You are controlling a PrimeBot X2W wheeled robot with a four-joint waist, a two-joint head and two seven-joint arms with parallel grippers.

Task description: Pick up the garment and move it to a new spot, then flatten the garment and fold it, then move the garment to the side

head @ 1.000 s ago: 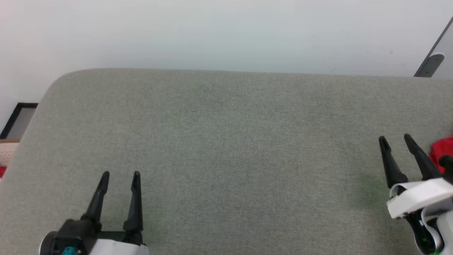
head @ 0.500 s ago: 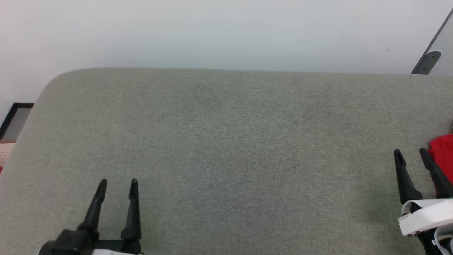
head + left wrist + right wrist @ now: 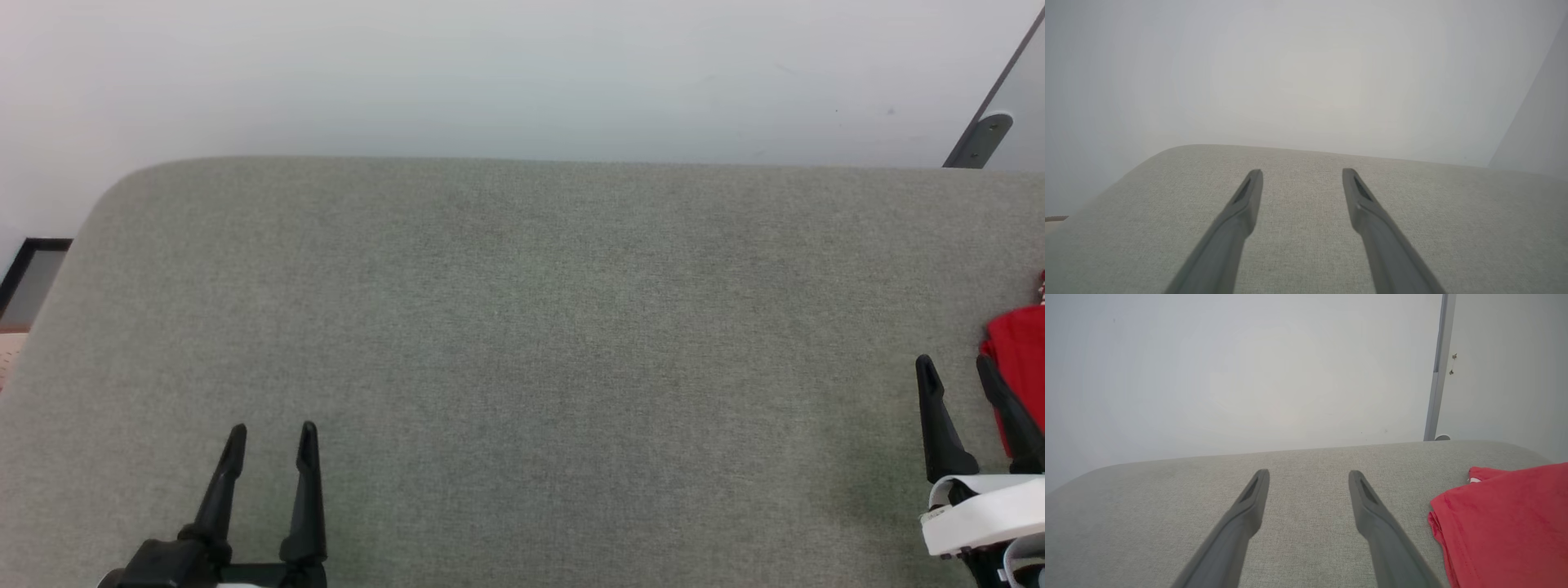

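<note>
Though spread, right pincer (image 3: 953, 361) lower.

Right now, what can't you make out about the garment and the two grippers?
Garment: right wrist view's right and bottom edges cut it off; sleeves, lettering, full shape unknown.
Right gripper: head view, one jaw overlaps the garment's edge; touching or above, unclear.
Left gripper: head view's bottom edge cuts off its body.

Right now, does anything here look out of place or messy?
Nothing stands out: the red cloth garment lies folded flat at the right of the grey fabric surface, beside the open right pincer.
</note>
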